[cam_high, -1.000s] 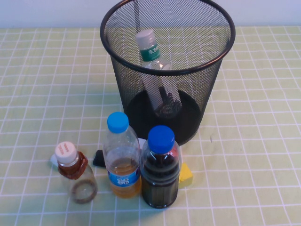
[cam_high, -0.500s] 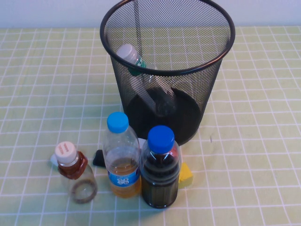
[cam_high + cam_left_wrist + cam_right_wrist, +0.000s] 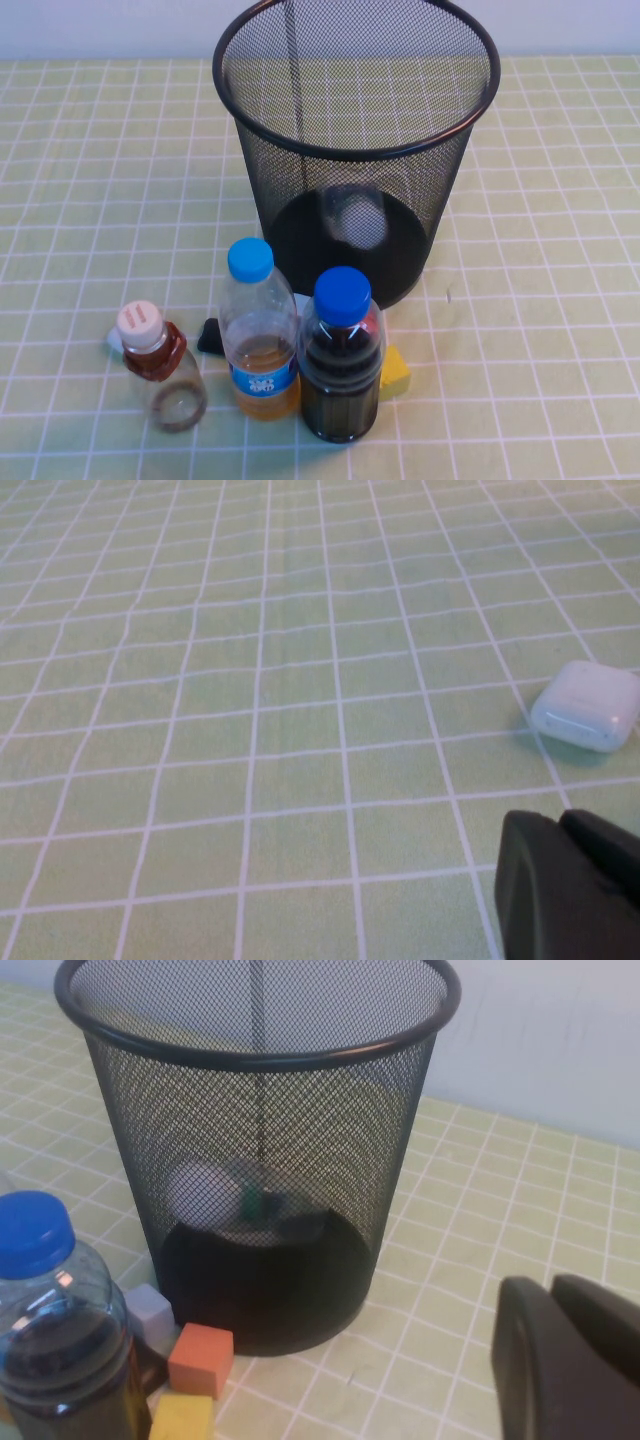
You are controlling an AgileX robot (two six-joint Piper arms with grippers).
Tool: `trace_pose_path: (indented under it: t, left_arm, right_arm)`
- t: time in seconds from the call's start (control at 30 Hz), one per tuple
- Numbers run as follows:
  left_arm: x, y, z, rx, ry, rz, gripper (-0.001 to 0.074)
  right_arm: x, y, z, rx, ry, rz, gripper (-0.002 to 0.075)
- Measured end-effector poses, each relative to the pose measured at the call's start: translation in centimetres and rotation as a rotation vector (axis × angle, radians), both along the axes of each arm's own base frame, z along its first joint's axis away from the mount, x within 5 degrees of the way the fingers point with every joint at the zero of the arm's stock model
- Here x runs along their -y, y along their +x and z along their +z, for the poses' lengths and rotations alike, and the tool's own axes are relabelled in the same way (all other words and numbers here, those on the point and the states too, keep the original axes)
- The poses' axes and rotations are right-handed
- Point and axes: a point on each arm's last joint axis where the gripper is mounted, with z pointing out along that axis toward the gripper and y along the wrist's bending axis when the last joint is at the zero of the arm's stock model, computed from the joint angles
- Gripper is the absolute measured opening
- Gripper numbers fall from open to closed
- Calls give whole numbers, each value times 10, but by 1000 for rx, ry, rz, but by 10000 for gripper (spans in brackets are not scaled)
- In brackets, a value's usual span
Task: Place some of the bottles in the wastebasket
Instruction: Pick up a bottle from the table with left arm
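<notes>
The black wire-mesh wastebasket (image 3: 300,190) stands at the back middle of the table. The clear bottle with the white cap and green label (image 3: 357,219) lies on its bottom, seen through the mesh; it also shows in the right wrist view (image 3: 215,1198). The small bottle with the pale pink cap (image 3: 160,365) stands at the front left. Neither gripper shows in the high view. My left gripper (image 3: 562,880) is shut and empty over bare cloth. My right gripper (image 3: 560,1360) is shut and empty, high beside the wastebasket (image 3: 260,1130).
A blue-capped amber bottle (image 3: 258,335) and a blue-capped dark bottle (image 3: 341,360) stand in front of the basket. Small blocks lie around them: yellow (image 3: 395,372), orange (image 3: 200,1358), grey (image 3: 150,1315). A white case (image 3: 587,705) lies on the green checked cloth.
The white-capped bottle, leaning upright inside the basket a second ago, has tipped over and dropped to lie on the basket's bottom. Nothing else has moved.
</notes>
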Motion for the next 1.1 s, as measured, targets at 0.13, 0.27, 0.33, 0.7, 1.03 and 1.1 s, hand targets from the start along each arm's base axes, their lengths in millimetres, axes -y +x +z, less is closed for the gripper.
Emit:
trace_pose_path:
  t: [0.13, 0.27, 0.33, 0.7, 1.03, 1.1]
  left_arm:
    - [0, 0, 0, 0, 0, 0, -1]
    - [0, 0, 0, 0, 0, 0, -1]
    - [0, 0, 0, 0, 0, 0, -1]
    - [0, 0, 0, 0, 0, 0, -1]
    - [0, 0, 0, 0, 0, 0, -1]
    - [0, 0, 0, 0, 0, 0, -1]
  right_arm:
    - [0, 1, -4, -16, -8, -1, -6]
    - [0, 1, -5, -18, -10, -1, -6]
    - [-1, 2, -9, -28, -15, -1, -6]
    - [10, -11, -41, -68, -1, -41, -7]
    - [38, -40, -44, 11, 100, -309, -7]
    - [39, -43, -51, 11, 123, -329, -7]
